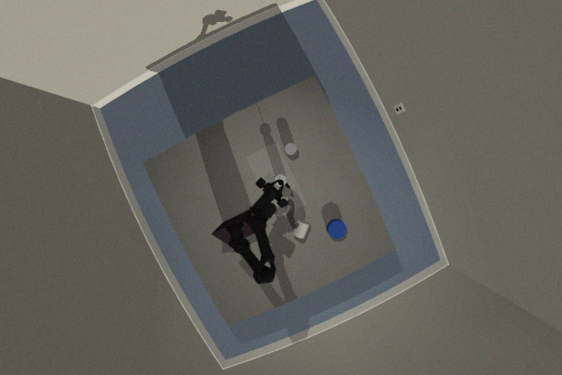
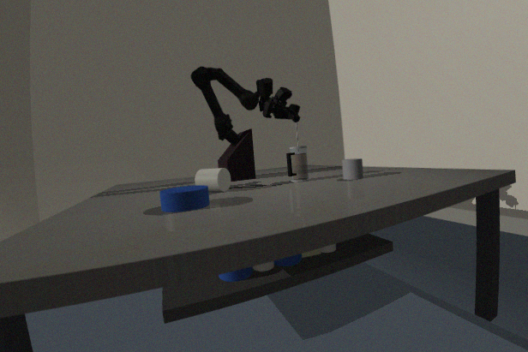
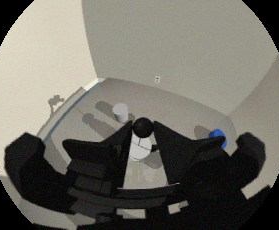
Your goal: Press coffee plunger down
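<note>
Pincer clamped on the plunger knob

Pincer [image 3: 143, 136] sits at the top of the plunger rod, its two dark fingers drawn in on the round black knob [image 3: 143, 126] so that the knob is pinched between them; the wrist view shows a finger pressing on each side of it. Directly below the pincer [image 2: 295, 118] the thin rod [image 2: 296, 134] runs straight down into the lid of the coffee press [image 2: 297, 164], which stands upright on the table [image 2: 343, 209] with its dark handle turned sideways, toward the blue disc's side. The rod shows at length between knob and lid, so the plunger is raised, not pushed in.

Beyond the pincer, on the side away from the base, a grey cylinder [image 2: 352, 169] stands on the table, near the press but apart from it. Back toward the base and off to one side a white cylinder [image 2: 213, 179] lies on its side, and a low blue disc [image 2: 184, 198] sits just beside it, farther from the pincer. From above, the pincer [image 1: 279, 182] covers most of the press.
</note>
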You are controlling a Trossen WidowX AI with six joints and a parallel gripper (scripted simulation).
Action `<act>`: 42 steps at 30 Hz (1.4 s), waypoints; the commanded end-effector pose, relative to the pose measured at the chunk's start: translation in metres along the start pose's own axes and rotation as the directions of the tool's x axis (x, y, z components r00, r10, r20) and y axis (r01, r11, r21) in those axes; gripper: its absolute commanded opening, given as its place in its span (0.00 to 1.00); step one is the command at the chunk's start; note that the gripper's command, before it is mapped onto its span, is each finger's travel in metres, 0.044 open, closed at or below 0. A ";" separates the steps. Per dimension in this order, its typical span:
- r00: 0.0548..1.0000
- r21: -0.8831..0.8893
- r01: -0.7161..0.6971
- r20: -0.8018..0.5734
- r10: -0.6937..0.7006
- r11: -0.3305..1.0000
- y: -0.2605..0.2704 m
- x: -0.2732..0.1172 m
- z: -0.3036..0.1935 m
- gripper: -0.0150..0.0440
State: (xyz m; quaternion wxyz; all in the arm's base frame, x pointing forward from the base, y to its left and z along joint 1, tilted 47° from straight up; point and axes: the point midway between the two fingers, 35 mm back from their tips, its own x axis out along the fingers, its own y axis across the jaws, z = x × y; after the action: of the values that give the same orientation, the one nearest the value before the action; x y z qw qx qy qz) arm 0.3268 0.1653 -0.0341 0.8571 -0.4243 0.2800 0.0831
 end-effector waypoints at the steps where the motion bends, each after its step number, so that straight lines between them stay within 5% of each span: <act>1: 1.000 -0.002 -0.002 0.002 0.002 1.000 0.000 0.001 0.000 0.45; 42: 1.000 -0.004 -0.003 -0.001 0.003 1.000 0.001 0.043 -0.052 0.45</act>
State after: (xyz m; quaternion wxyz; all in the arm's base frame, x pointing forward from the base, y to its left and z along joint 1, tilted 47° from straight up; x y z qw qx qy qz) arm 0.3457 0.1412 -0.0682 0.8681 -0.4155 0.2545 0.0949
